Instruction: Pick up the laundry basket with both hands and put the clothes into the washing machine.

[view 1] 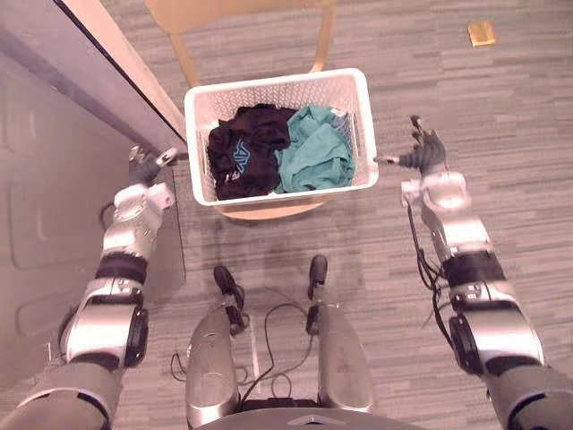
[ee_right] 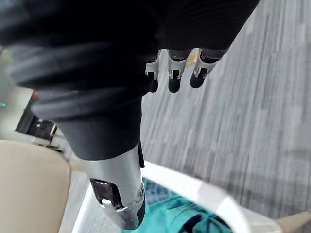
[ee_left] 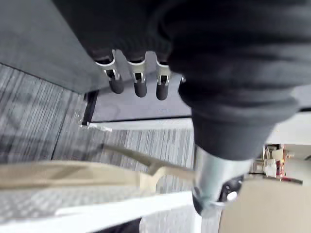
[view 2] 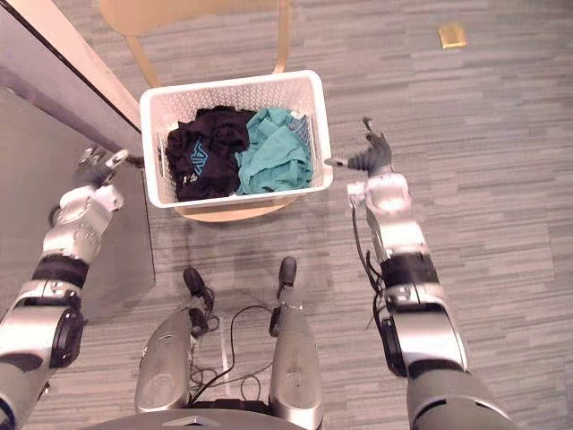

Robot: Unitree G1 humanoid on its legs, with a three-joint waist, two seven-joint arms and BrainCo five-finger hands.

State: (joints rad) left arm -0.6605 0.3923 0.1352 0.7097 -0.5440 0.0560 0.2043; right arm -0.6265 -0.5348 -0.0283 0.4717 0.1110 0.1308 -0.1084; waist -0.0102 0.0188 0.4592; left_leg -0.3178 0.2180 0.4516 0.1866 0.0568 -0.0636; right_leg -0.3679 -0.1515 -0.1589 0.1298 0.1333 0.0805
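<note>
A white perforated laundry basket (view 1: 358, 103) rests on a wooden chair ahead of me, holding a black garment (view 1: 242, 152) and a teal garment (view 1: 315, 154). My left hand (view 1: 148, 166) hovers just off the basket's left side, fingers straight and apart from the rim. On the other side my right hand (view 1: 428, 154) is open too, its thumb reaching toward the basket's right rim (view 1: 372, 166) without a grip. In the right wrist view the thumb (ee_right: 119, 199) hangs over the basket's corner (ee_right: 214, 196). The left wrist view shows the fingers (ee_left: 138, 82) held straight.
A grey washing machine or cabinet (view 1: 54, 134) with a pale top edge stands along my left. The wooden chair's seat shows under the basket, with its backrest (view 1: 183, 54) behind it. A small yellow tag (view 1: 482, 33) lies on the grey floor at the far right.
</note>
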